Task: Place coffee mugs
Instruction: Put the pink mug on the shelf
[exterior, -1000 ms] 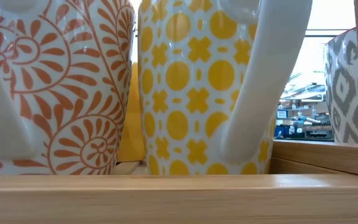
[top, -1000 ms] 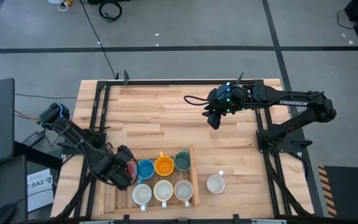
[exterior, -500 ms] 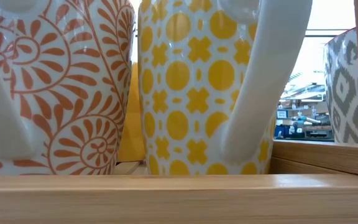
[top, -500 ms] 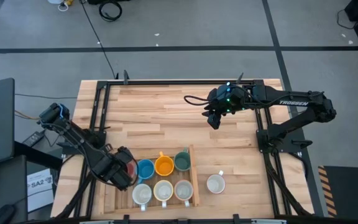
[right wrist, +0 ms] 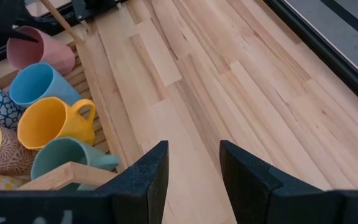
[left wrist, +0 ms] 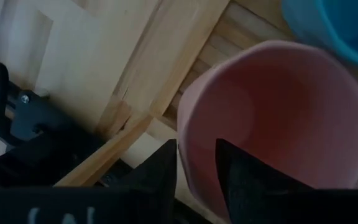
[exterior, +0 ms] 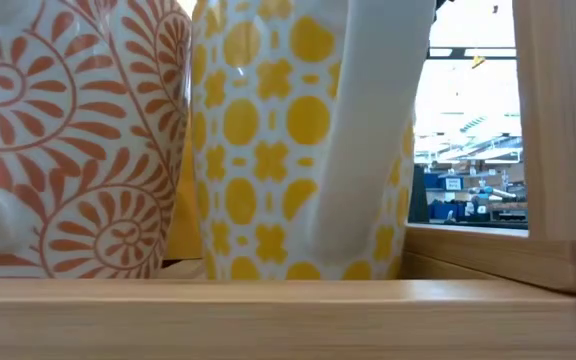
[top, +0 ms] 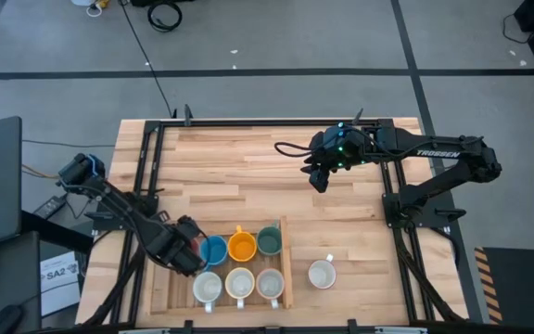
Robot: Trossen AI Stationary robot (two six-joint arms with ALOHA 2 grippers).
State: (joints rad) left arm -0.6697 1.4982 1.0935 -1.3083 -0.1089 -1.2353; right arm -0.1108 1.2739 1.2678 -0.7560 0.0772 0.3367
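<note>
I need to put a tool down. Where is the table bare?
The table is bare from the tray up to the far edge, under the right gripper. Crowded: the tray, packed with mugs, the left gripper at the pink mug.

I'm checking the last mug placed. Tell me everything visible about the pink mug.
The pink mug is plain, matte pink inside and out, ceramic by the look, and empty. It stands in the wooden tray, at the left end of the far row, beside the blue mug. The left gripper straddles its rim, one finger inside and one outside. No handle shows.
</note>
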